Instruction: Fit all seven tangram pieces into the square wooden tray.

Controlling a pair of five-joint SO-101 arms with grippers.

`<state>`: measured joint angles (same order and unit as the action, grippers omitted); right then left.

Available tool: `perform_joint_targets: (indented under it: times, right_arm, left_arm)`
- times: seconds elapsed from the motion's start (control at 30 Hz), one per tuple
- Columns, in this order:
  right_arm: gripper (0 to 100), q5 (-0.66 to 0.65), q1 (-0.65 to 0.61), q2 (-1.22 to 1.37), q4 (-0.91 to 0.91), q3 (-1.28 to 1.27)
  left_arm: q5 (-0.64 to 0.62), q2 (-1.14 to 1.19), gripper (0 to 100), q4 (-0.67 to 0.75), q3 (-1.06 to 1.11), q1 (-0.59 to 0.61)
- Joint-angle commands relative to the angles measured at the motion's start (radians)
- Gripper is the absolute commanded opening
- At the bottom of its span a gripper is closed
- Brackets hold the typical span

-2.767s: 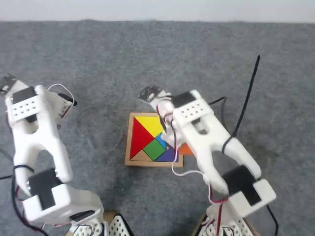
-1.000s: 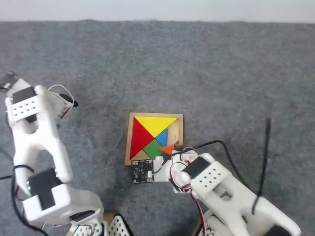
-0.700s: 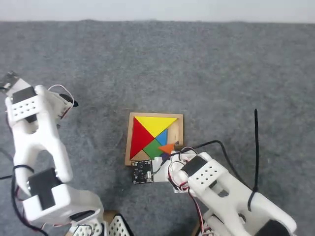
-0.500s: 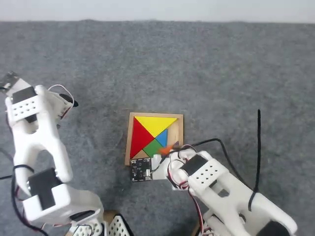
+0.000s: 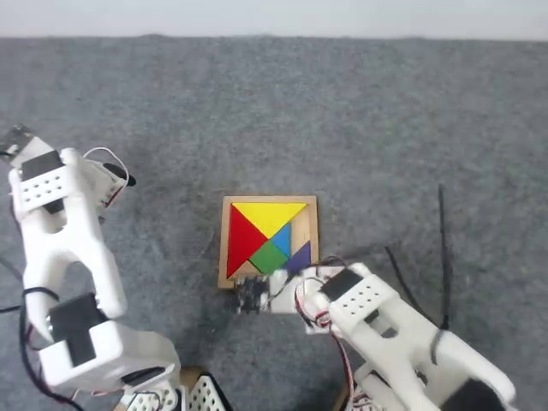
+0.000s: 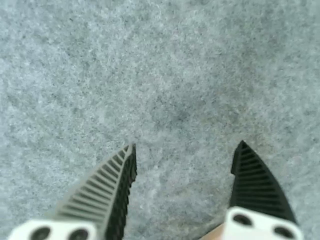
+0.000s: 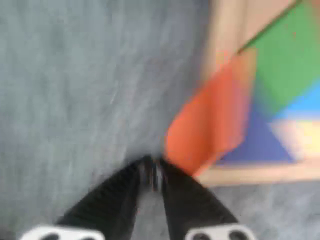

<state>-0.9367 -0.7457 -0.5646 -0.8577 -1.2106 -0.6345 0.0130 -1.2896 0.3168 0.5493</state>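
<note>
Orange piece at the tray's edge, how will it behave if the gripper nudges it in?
The orange piece looks flat and rigid, so it should probably slide, not bend. It lies across the tray rim, so a push may tip or jam it. Small, likely light; loose beside the right gripper, it could pivot.

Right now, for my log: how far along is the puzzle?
Done: yellow, red, green, blue and purple lie flat in the tray. In hand: the orange piece overlaps the tray's rim beside the shut right gripper, unseated. Left: seat it; the seventh piece I cannot make out.
</note>
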Motion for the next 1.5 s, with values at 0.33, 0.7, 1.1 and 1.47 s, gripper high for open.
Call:
perform_joint_targets:
  times: [0.33,0.7,1.1,1.47]
  right_arm:
    - [16.6,-0.011,-0.039,0.013,-0.045,0.015]
    - [16.5,0.060,-0.033,-0.458,-0.346,0.044]
    - [25.4,0.137,-0.079,-0.437,-0.140,-0.031]
    - [21.7,0.135,-0.116,-0.096,0.021,0.074]
  left_arm:
    - [0.015,-0.005,29,0.011,-0.041,-0.008]
    - [0.015,-0.005,29,0.012,-0.039,-0.008]
    - [0.014,-0.005,29,0.015,-0.030,-0.009]
    - [0.014,-0.005,29,0.015,-0.030,-0.009]
